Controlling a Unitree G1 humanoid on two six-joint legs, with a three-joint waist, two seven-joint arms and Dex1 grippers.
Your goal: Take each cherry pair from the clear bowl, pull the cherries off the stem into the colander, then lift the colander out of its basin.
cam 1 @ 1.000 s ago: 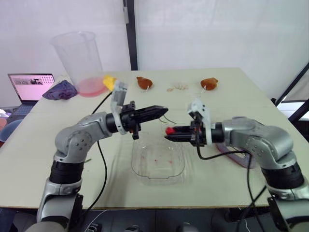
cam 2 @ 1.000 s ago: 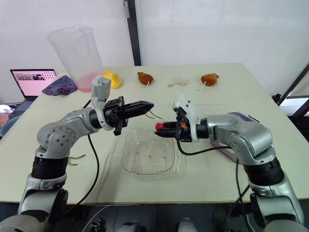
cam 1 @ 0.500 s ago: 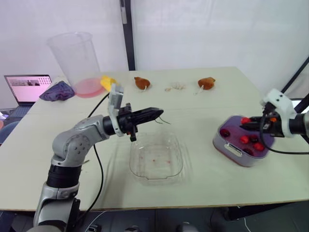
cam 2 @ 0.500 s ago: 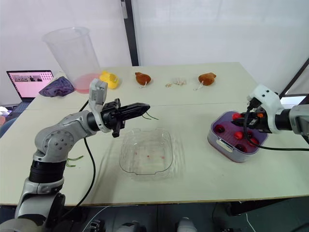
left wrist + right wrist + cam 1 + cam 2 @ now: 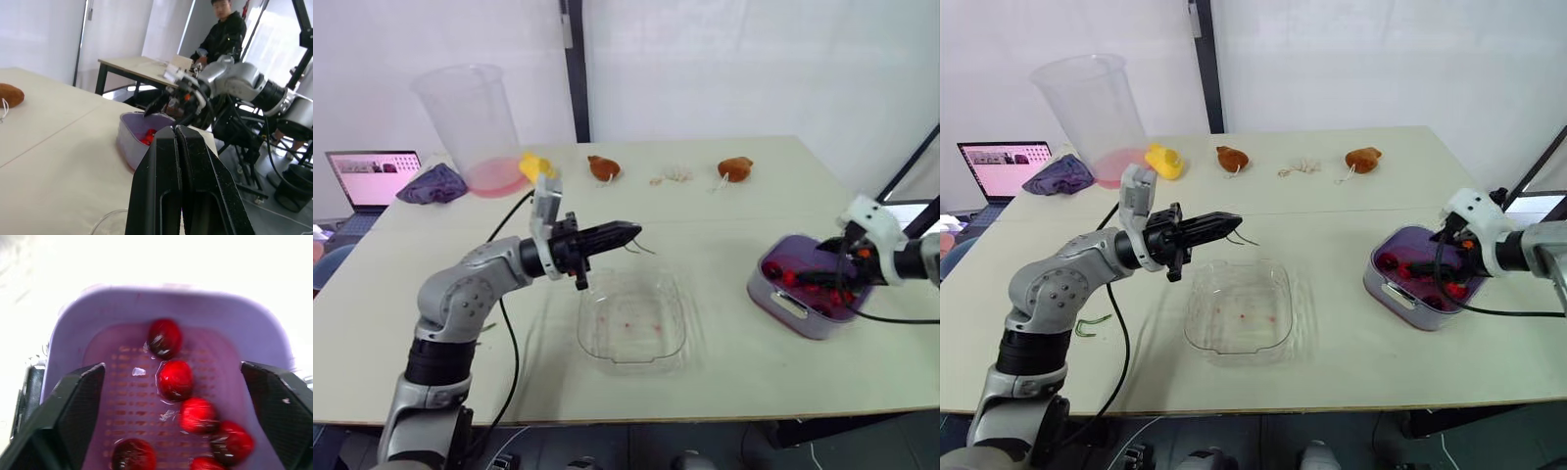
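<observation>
Head view: left gripper clenched on what looks like a thin stem, above the far rim of the clear bowl. Left wrist view: its fingers pressed together. Right wrist view: right gripper released, spread above cherries in the colander

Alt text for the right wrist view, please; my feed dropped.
The right gripper hangs open over the purple colander, one black finger on either side. Several red cherries lie on its perforated floor.

gap: bare table between clear bowl and colander | obstacle: left end effector over bowl's far edge
</observation>
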